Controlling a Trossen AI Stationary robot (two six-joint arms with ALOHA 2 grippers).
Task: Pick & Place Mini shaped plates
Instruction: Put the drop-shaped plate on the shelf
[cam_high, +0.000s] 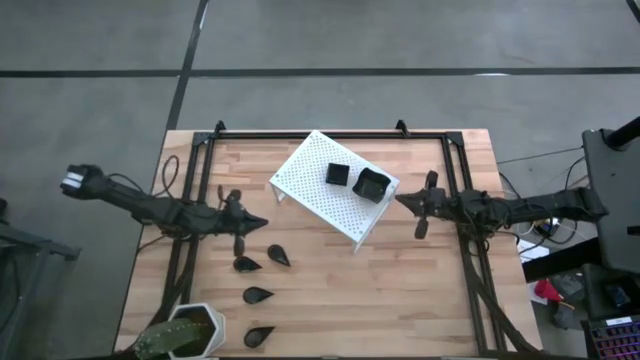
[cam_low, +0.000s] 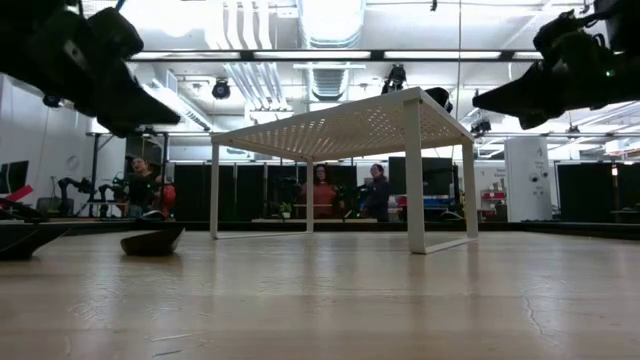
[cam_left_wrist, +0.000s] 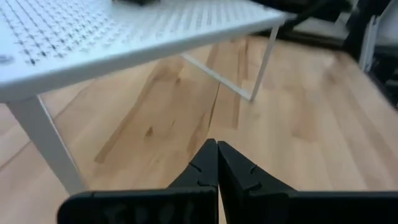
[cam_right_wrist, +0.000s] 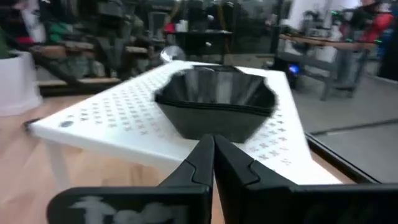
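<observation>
Two black plates (cam_high: 355, 179) sit on the white rack (cam_high: 320, 195) and four teardrop plates (cam_high: 258, 295) lie on the table (cam_high: 400, 290) in the high view, both arms hovering empty. From each wrist view, the left gripper (cam_left_wrist: 216, 163) and right gripper (cam_right_wrist: 213, 155) are clenched on nothing, the right just before the wavy-rimmed plate (cam_right_wrist: 214, 99), so advancing like that would probably shove it along the rack.

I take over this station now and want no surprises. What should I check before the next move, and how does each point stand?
1. Left gripper empty, fingers shut: ok.
2. Right gripper empty, fingers shut: ok.
3. Two square plates sit on the white rack: ok.
4. Four teardrop plates lie loose on the table: ok.
5. Rack stands level on its legs: ok.
6. Plant pot clear of the left arm's path: cannot tell.
</observation>
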